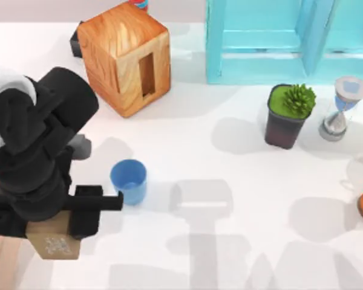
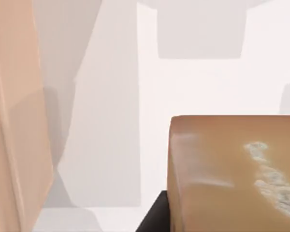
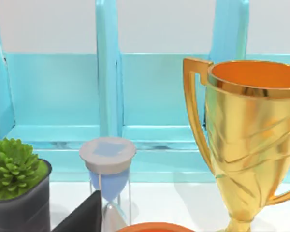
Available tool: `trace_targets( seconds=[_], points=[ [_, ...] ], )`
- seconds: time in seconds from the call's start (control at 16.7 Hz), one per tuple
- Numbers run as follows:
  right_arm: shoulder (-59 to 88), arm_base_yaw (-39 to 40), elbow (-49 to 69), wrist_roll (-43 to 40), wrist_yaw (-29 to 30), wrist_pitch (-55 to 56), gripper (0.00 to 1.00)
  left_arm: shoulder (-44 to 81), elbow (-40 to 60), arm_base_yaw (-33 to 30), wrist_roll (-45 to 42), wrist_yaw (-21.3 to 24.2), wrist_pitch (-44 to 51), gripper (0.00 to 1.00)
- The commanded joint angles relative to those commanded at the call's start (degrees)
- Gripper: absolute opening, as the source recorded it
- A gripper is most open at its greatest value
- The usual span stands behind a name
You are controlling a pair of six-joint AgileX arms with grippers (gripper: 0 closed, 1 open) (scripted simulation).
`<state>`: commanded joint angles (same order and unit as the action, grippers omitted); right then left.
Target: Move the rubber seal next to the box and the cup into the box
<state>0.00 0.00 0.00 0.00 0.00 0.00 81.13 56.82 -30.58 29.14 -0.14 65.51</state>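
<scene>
Taking the blue cup [image 1: 128,180] as our mark, nearest us our left gripper [image 1: 65,225] sits just beside it toward the table's left edge, clamped on the rubber seal [image 1: 53,242], with the box wall [image 2: 14,145] close on the seal's far side. We judge the seal could clip that wall or land inside, since the gap is narrow. Beyond the cup stands the wood-grain cube [image 1: 124,54]; our right gripper we cannot tell, near the hourglass [image 3: 108,166] and trophy [image 3: 251,140]
</scene>
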Motion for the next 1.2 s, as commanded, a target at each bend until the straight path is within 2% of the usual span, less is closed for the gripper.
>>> trace_targets(
  seconds=[0.3,0.54,1.2],
  points=[
    [0.00,0.00,0.00,0.00,0.00,0.00,1.00,0.92,-5.13,0.19,-0.11,0.03,-5.97,0.00],
    [0.00,0.00,0.00,0.00,0.00,0.00,1.00,1.02,-5.34,0.18,-0.09,0.03,-6.21,0.00],
    [0.00,0.00,0.00,0.00,0.00,0.00,1.00,1.02,-5.34,0.18,-0.09,0.03,-6.21,0.83]
  ],
)
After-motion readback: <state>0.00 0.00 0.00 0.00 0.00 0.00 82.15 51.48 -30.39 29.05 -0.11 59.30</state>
